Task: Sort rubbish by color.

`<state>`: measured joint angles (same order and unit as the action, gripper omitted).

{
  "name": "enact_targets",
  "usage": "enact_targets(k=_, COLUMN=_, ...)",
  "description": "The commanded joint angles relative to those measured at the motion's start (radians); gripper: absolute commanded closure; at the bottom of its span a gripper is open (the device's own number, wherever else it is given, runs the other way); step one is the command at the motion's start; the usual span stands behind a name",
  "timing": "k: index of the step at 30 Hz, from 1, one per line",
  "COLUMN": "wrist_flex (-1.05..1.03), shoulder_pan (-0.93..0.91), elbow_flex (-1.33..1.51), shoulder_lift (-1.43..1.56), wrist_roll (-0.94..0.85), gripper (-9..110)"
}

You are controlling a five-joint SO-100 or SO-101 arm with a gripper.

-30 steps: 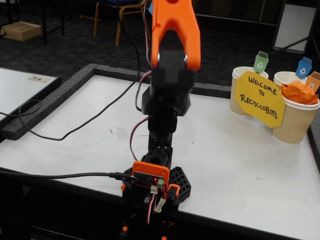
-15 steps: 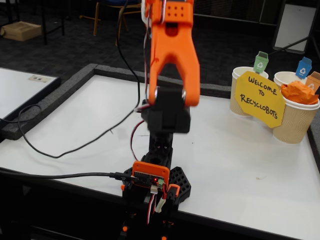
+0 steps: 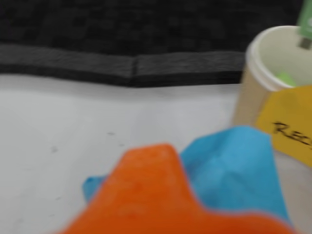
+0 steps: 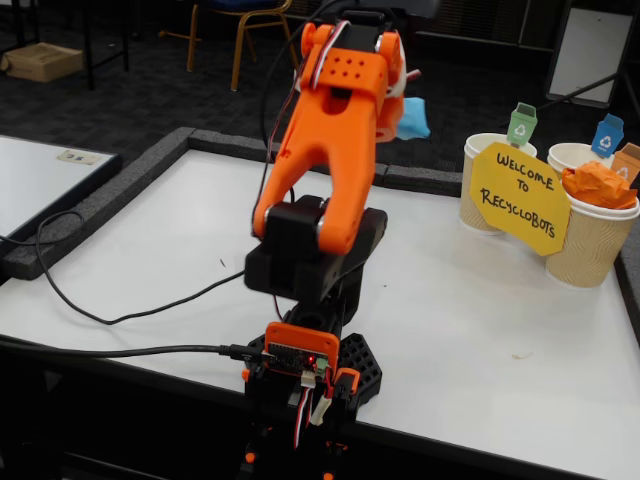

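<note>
- Three tan paper cups stand together at the right edge of the white bench [image 4: 480,300] in the fixed view, each with a small recycling tag above it.
- The yellow "Welcome to Recyclobots" sign [image 4: 520,197] leans against the front of them.
- The front cup [image 4: 590,245] holds the orange paper wad [image 4: 598,186].
- In the wrist view the near cup [image 3: 273,68] shows a bit of green wad [image 3: 286,78] inside, behind the sign's corner.
- A black cable [image 4: 150,300] trails across the bench's left part.
- The orange arm [image 4: 330,140] rises from its base at the front edge and bends upward, lifted well above the bench.
- The hand [image 4: 400,105] is closed around the light blue paper wad [image 3: 234,165], carried in the air left of the cups.
</note>
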<state>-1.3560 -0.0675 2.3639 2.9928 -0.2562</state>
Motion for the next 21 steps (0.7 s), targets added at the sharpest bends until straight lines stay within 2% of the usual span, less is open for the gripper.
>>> enact_targets(k=1, wrist_flex=0.040, shoulder_pan=-0.091, elbow_flex=0.015, shoulder_lift=0.103, wrist_roll=0.008, gripper=101)
enact_targets(k=21, wrist_flex=0.034, shoulder_pan=-0.443, elbow_flex=0.043, shoulder_lift=0.219, wrist_roll=0.008, gripper=101)
